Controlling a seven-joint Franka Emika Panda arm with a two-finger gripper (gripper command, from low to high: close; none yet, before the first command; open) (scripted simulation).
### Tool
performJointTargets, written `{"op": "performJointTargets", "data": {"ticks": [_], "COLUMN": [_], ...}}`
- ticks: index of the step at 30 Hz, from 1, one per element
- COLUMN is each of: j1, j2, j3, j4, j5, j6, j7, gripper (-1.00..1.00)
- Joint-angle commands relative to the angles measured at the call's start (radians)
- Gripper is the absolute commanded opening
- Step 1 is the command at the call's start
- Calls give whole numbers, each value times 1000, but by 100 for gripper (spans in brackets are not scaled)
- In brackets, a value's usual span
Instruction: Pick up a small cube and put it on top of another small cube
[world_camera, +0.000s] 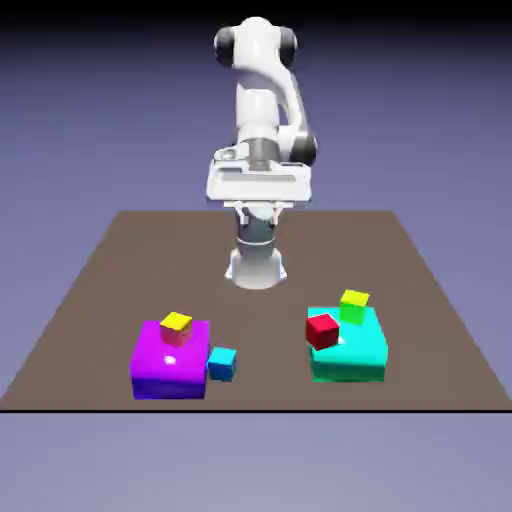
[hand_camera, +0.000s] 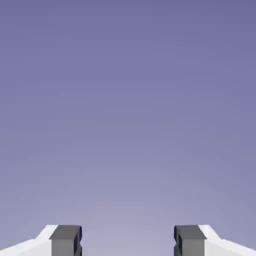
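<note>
Pincer (hand_camera: 128, 241) spread and empty, you risk knocking the red cube (world_camera: 322, 331) off the teal block (world_camera: 348, 370) at four o'clock if you descend carelessly beside the green cube (world_camera: 353, 307).

Exterior view from high across the table, facing the robot; hand view outward along the tool (hand_camera: 128, 241).

Small cubes (world_camera: 322, 332): red, blue, yellow, lime

There are four small cubes: one yellow and orange (world_camera: 176, 329), one blue (world_camera: 222, 364), one red (world_camera: 322, 331), one green (world_camera: 354, 307). There are two large blocks: one purple (world_camera: 170, 372), one turquoise (world_camera: 348, 362).
</note>
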Motion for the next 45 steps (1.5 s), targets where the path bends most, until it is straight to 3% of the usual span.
{"op": "performJointTargets", "data": {"ticks": [1,23,30,31,37,45], "j1": [21,484,432,432,482,682], "j2": [36,831,1021,1021,840,645], "j3": [-20,-464,-472,-472,-465,-234], "j4": [15,339,361,361,340,475], "j5": [-27,-616,-649,-649,-618,-829], "j6": [-24,-549,-370,-370,-540,-560], "j7": [-29,-662,-618,-618,-660,-951], "gripper": [0,0,0,-100,-100,-100]}}
